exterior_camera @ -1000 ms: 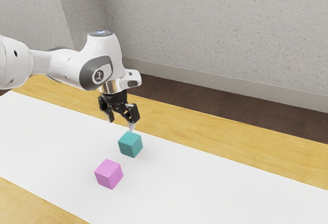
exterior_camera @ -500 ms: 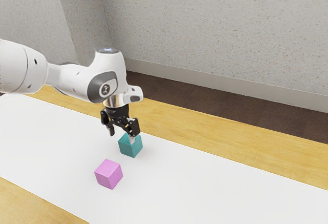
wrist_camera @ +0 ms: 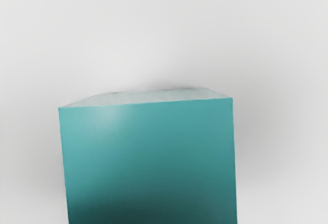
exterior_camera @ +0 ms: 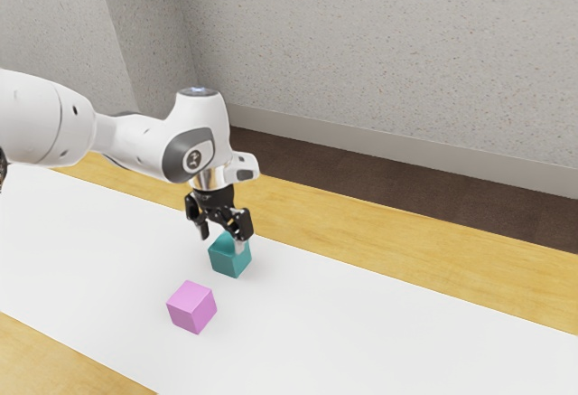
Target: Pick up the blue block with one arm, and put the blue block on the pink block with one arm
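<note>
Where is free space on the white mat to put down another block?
The white mat is bare on the exterior view's right of the teal cube and the pink cube. It is crowded around the teal cube, where the black gripper sits.

The arm (exterior_camera: 54, 133) is built of glossy white, rounded shells that swell into fat cylinders at the joints. Its wrist housing (exterior_camera: 200, 117) carries a grey oval cap (exterior_camera: 177, 149) with a white circular emblem (exterior_camera: 191, 158) on it and a pale blue disc (exterior_camera: 199, 92) on top, and a small white bracket (exterior_camera: 242, 171) juts from its side. Below a short silver collar (exterior_camera: 209, 179) sits the black claw (exterior_camera: 223, 237), two slim fingers (exterior_camera: 241, 227) ending in pale tips.
</note>
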{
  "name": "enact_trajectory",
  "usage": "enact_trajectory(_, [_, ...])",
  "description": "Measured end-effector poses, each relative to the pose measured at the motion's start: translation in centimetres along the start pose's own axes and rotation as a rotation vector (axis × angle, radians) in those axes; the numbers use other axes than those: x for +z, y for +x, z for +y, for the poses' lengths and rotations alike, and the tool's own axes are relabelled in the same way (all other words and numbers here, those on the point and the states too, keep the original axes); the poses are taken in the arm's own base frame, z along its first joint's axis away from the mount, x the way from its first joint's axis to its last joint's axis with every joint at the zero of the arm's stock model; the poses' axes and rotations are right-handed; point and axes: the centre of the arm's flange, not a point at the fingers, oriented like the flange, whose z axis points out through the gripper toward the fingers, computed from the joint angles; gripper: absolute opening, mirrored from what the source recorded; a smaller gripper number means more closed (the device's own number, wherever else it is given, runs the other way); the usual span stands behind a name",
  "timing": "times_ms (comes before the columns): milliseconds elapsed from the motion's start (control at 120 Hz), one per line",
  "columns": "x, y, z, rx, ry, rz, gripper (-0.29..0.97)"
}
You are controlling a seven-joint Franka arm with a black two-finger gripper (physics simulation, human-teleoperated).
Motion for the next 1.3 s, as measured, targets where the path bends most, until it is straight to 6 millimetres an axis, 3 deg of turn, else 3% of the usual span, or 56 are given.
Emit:
enact_trajectory(392, [2.7, 1.1, -0.4, -0.005, -0.005, -0.036, 0.68])
enact_trajectory(1167, [4.4, 2.1, -1.0, -0.015, -0.010, -0.026, 0.68])
enact_trajectory(1300, [4.7, 2.2, -1.1, -0.016, -0.010, -0.026, 0.59])
